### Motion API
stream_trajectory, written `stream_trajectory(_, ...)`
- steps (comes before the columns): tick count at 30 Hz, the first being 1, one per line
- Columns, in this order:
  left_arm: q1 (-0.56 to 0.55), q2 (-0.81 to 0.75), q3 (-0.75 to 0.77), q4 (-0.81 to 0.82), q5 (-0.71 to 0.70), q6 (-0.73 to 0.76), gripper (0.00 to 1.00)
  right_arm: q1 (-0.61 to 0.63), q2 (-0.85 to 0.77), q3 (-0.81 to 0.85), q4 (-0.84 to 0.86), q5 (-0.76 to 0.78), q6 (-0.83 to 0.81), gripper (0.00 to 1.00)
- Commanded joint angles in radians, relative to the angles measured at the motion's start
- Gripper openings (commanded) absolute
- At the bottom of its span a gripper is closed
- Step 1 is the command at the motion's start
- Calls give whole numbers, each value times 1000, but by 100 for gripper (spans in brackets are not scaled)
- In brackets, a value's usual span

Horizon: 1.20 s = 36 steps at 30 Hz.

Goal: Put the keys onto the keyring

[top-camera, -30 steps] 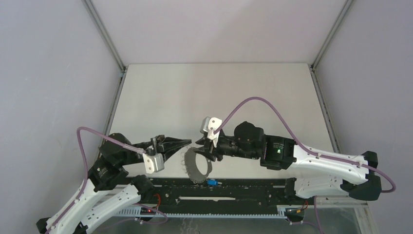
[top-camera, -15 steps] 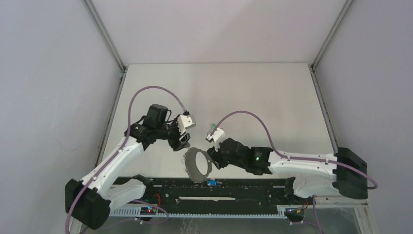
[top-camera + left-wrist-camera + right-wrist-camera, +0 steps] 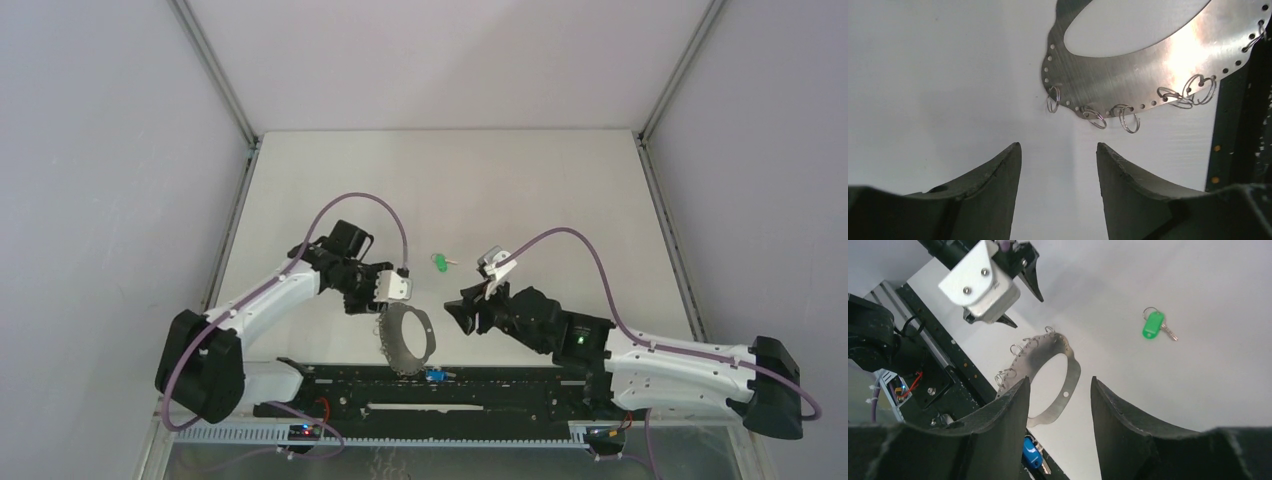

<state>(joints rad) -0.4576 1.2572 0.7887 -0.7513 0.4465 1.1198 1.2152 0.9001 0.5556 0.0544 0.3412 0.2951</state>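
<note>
Item: keyring, a wide grey metal band with small wire loops along its rim, resting on the white table at its near edge, just beside the black rail, between the two grippers. Item: green-headed key, flat on the table beyond the keyring and apart from it, carrying its own small wire loop, touched by nothing. Item: blue-headed key, at the rail on the near side of the keyring; whether it hangs from a loop cannot be told. Left gripper: poised just off the keyring's far-left rim, fingers moderately spread, only bare table in the gap between them. Right gripper: to the right of the keyring, pointing toward it, fingers likewise parted, nothing in their grasp.
</note>
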Motion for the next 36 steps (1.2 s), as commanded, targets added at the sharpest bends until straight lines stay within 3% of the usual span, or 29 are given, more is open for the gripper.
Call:
stream_trajectory(1, -12, 52, -13, 59, -1, 204, 61, -30, -49, -22, 64, -1, 26, 56)
stream_trajectory(11, -60, 187, 28, 128, 15, 233, 55, -129, -112, -56, 76, -94, 56, 52)
stream_trajectory(18, -72, 215, 30, 155, -20, 258, 47, -171, -122, -68, 90, -149, 77, 48)
stream_trajectory(28, -102, 231, 7, 189, -79, 288, 43, -208, -114, -79, 103, -197, 104, 41)
stream_trajectory(36, -130, 224, -41, 227, -129, 321, 18, -244, -148, -97, 98, -225, 123, 36)
